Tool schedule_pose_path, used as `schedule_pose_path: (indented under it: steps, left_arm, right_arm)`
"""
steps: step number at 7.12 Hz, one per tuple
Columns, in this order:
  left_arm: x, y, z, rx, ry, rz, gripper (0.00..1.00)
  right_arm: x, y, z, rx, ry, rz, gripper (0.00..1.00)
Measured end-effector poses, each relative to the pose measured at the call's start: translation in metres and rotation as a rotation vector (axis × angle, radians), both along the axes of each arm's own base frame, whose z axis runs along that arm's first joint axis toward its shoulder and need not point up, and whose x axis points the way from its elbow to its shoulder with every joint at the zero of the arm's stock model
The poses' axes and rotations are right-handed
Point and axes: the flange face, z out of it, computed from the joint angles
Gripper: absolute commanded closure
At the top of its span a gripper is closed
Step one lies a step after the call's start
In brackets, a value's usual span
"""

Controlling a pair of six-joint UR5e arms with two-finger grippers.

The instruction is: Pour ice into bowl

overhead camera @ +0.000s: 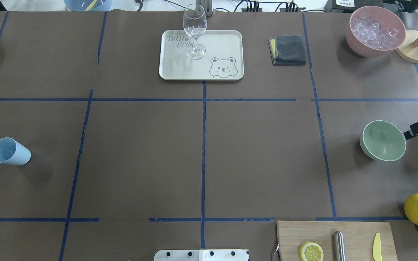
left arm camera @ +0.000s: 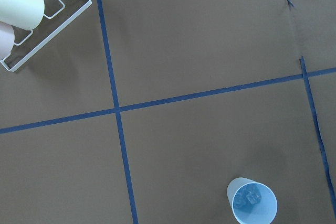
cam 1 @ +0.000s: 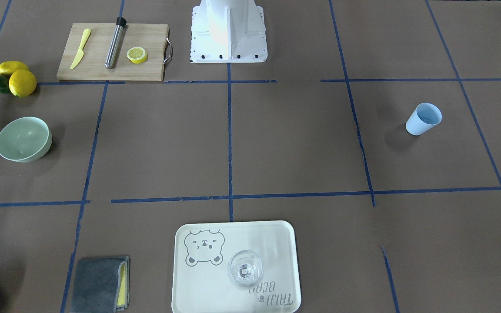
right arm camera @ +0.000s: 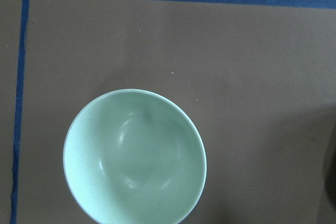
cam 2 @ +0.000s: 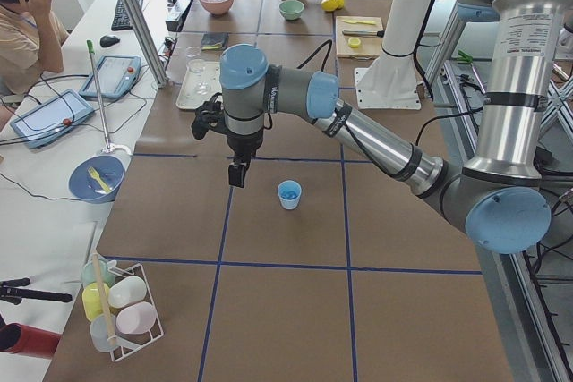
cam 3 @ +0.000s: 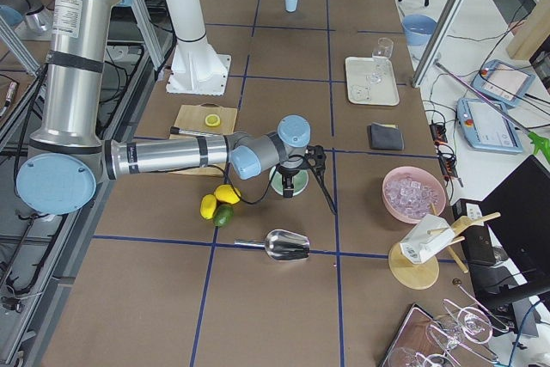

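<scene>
I judge we are at the first step: the cup is not yet picked up. The ice (left arm camera: 247, 196) lies in the blue cup (cam 1: 416, 125), upright on the worktop (cam 1: 276, 143), below the left jaws and a little aside. The empty green bowl (right arm camera: 134, 156) sits directly under the right jaws, well apart from the cup. Spread or pressed together, I cannot tell for either pair of jaws. Next, the left jaws should descend around the cup and pinch it level.

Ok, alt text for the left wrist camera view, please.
A light blue cup holding clear ice cubes stands at bottom right on a brown table with blue tape lines; a white wire rack of cups is top left.
</scene>
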Motion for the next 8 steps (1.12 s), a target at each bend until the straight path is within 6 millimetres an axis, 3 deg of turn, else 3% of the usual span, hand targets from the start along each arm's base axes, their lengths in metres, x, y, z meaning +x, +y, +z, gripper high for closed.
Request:
schedule_pose_path:
  steps: [2,4,5,6,7,8]
  left_arm:
    - [0.0,0.001,-0.002,0.005,0.0,0.001,0.0]
    - [0.0,0.001,-0.002,0.005,0.0,0.001,0.0]
    - [0.0,0.001,-0.002,0.005,0.0,0.001,0.0]
    - [0.0,0.001,-0.002,0.005,0.0,0.001,0.0]
    - [0.0,0.001,-0.002,0.005,0.0,0.001,0.0]
    - [0.0,0.001,-0.002,0.005,0.0,0.001,0.0]
  right_arm:
    - [-0.014,0.001,0.021,0.019,-0.002,0.031,0.05]
    - [-0.035,0.004,0.026,0.016,-0.007,0.052,0.08]
    - [-0.044,0.005,0.032,0.023,0.01,0.053,0.24]
    - [-0.051,0.006,0.037,0.026,0.024,0.049,0.8]
    - [-0.056,0.006,0.042,0.027,0.038,0.047,1.0]
    - [-0.059,0.007,0.045,0.034,0.055,0.048,1.0]
